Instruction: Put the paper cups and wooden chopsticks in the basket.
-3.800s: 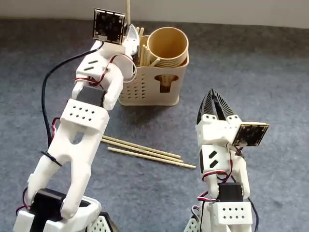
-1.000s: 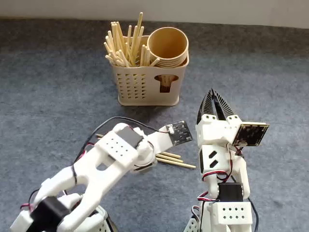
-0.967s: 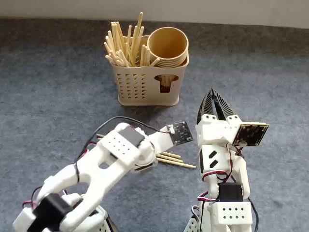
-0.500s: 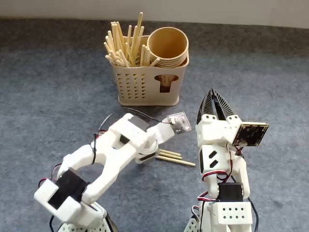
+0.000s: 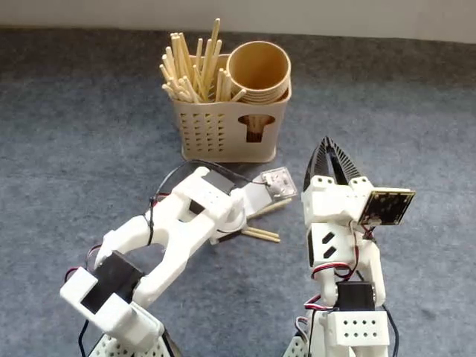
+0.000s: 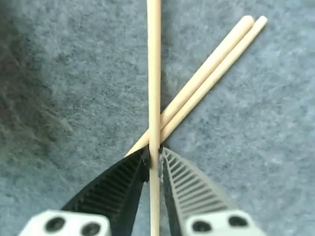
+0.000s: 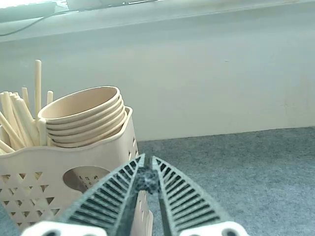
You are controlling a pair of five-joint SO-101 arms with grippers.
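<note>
Gripping a single chopstick (image 6: pixel 154 59), the left tool (image 6: pixel 154 151) is clamped on it low over the grey surface (image 5: pixel 82 156), with the stick running straight out past the fingertips. A few seconds ago the left arm (image 5: pixel 182 223) stood up at the basket with a stick in the air, and three sticks lay side by side in front of it. Since then it has swung down and bent over them, and in the last half second it has drawn one away from the others. That stick now points at a different angle from its neighbours and crosses over them in the left wrist view. It looks to be off the surface, though how high I cannot tell.

The two loose chopsticks (image 6: pixel 215 61) lie together, touching, just beneath and beside the tool. Behind them the basket (image 5: pixel 216 137) stands where it was, with a bundle of chopsticks (image 5: pixel 190 74) upright in its left compartment and the stacked paper cups (image 5: pixel 258 71) in its right. The cups' share of the job appears done. With this pick one more stick is on its way, and two will be left to fetch.

Farthest right, the right tool (image 5: pixel 326 143) is closed on nothing and points past the basket's right side toward the back wall. It has not moved in any frame.
</note>
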